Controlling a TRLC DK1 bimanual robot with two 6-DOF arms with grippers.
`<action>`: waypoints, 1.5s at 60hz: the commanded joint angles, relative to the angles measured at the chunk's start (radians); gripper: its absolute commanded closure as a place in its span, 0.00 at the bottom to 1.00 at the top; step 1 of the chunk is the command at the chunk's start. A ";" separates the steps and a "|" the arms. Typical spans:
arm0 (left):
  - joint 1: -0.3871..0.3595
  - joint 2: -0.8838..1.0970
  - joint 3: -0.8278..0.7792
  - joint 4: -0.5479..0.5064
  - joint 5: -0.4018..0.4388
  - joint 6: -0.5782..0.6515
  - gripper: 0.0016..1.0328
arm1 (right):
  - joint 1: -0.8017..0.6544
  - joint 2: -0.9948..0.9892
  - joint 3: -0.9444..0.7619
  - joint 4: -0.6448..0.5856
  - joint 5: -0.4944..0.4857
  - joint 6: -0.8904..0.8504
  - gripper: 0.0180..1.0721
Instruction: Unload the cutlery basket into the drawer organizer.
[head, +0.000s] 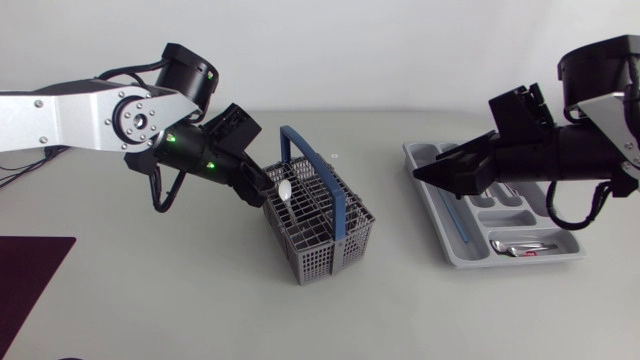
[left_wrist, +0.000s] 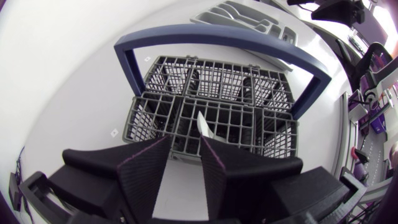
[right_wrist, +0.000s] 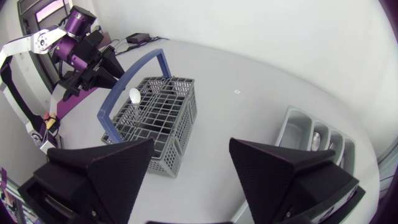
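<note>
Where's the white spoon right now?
In the head view, the white spoon stands bowl-up in the cutlery basket, on the side of the blue handle nearest the left gripper, just ahead of its open fingers.

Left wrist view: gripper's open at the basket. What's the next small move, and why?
Probably ease the left gripper forward and a little sideways so the white spoon lies between both fingers, then close. The spoon stands upright in the basket, just ahead of one fingertip rather than centred in the gap. The gripper is open and does not appear to clamp anything yet.
</note>
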 joint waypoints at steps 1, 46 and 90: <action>-0.026 0.026 0.040 0.013 -0.021 -0.024 0.47 | -0.015 -0.042 -0.038 -0.024 -0.010 -0.019 0.14; -0.093 0.102 0.076 0.032 -0.113 -0.049 0.45 | -0.085 -0.200 -0.172 -0.100 -0.072 -0.076 0.13; -0.124 0.112 0.058 0.038 -0.136 -0.060 0.86 | -0.110 -0.230 -0.206 -0.117 -0.087 -0.102 0.13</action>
